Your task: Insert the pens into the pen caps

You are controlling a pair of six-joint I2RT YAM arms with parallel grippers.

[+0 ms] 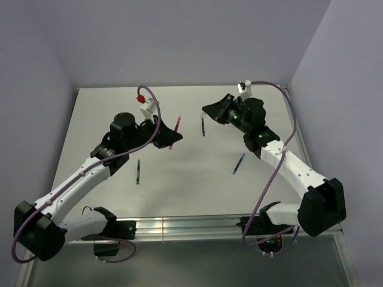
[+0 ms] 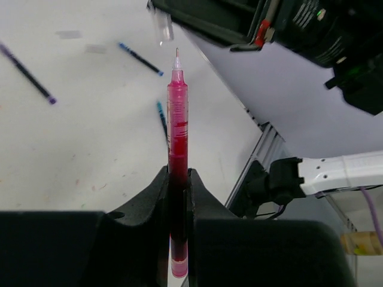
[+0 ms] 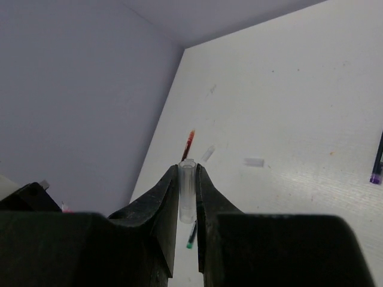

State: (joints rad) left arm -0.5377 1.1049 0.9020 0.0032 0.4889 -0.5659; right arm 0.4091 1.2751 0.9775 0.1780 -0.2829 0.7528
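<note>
Close to the lens, the left gripper (image 2: 178,176) is clenched on the red pen (image 2: 177,119) — tip up, lower end visible between the fingers. The right gripper (image 3: 187,179) grasps one pen cap (image 3: 187,194), its open mouth toward the red pen; tip and cap are near but apart. On the table (image 1: 197,191) lie a green pen (image 1: 138,171), a light blue pen (image 1: 239,163) and a black pen (image 1: 203,127), well apart. A dark pen (image 3: 377,164) w/ purple end is cut off at the frame edge. Two loose caps (image 3: 254,162) lie on the table — pale, hard to make out vs. its surface.
</note>
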